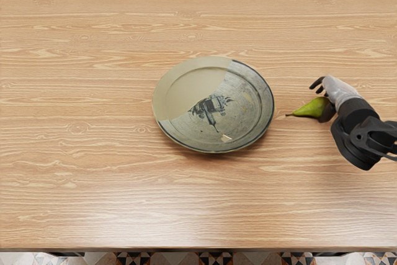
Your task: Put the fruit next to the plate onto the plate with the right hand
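Rightward, tapered pear beside round plate

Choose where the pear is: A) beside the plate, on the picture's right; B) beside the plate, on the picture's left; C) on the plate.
A: the pear lies off the plate, toward the picture's right, with the right hand at it.

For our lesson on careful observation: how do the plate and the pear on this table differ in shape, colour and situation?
The plate is wide, round and shallow; the pear is small and tapered, with its stem pointing towards the plate. The plate is grey-beige with a dark picture; the pear is plain green. The plate lies untouched, while the right hand is at the pear's thick end. Both lie on the wooden table, apart from each other.
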### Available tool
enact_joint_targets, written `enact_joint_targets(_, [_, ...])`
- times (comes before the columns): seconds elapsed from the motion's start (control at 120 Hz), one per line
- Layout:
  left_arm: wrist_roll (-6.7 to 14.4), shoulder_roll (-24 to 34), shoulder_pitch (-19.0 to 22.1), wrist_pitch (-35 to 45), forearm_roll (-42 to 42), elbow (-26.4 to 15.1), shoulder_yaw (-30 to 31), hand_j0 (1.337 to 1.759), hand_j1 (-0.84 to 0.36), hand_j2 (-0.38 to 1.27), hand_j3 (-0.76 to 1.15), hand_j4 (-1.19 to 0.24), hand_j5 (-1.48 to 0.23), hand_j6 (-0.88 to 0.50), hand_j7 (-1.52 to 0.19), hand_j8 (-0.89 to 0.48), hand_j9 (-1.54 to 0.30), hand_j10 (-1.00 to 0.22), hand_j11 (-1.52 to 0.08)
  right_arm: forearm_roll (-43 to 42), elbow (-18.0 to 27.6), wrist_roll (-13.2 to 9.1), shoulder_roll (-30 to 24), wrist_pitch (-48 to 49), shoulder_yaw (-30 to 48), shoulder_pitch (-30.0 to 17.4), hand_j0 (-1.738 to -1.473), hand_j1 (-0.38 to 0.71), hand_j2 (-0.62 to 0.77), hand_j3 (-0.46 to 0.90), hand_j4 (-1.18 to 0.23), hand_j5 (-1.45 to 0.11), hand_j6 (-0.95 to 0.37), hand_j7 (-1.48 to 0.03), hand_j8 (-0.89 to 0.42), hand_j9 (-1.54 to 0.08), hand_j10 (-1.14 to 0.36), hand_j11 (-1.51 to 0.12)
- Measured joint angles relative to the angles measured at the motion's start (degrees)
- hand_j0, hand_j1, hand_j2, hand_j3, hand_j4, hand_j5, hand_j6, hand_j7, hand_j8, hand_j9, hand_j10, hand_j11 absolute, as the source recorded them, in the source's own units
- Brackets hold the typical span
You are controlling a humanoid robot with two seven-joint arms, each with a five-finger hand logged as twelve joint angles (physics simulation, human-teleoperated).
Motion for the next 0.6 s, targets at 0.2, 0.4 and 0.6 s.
enact_joint_targets(0.2, [0.0,0.0,0.0,0.0,0.0,0.0,0.0,1.658,0.35,0.0,0.0,0.0,0.0,0.0,0.0,0.0,0.0,0.0,0.0,0.1,0.0,0.0,0.4,0.0,0.1,-0.1,-1.657,0.18,-0.08,0.0,-0.45,-0.58,-0.45,-0.58,-0.44,-0.58,-0.45,-0.58])
enact_joint_targets(0.4, [0.0,0.0,0.0,0.0,0.0,0.0,0.0,1.658,0.35,0.0,0.0,0.0,0.0,0.0,0.0,0.0,0.0,0.0,0.0,0.1,0.0,0.0,0.7,-0.1,0.2,-0.1,-1.656,0.2,-0.03,0.0,-0.5,-0.63,-0.44,-0.64,-0.4,-0.64,-0.5,-0.64])
enact_joint_targets(0.6, [0.0,0.0,0.0,0.0,0.0,0.0,0.0,1.658,0.35,0.0,0.0,0.0,0.0,0.0,0.0,0.0,0.0,0.0,0.0,0.2,0.0,0.0,0.7,0.0,2.5,-1.3,-1.655,0.22,0.08,0.0,-0.57,-0.71,-0.45,-0.72,-0.4,-0.72,-0.56,-0.72])
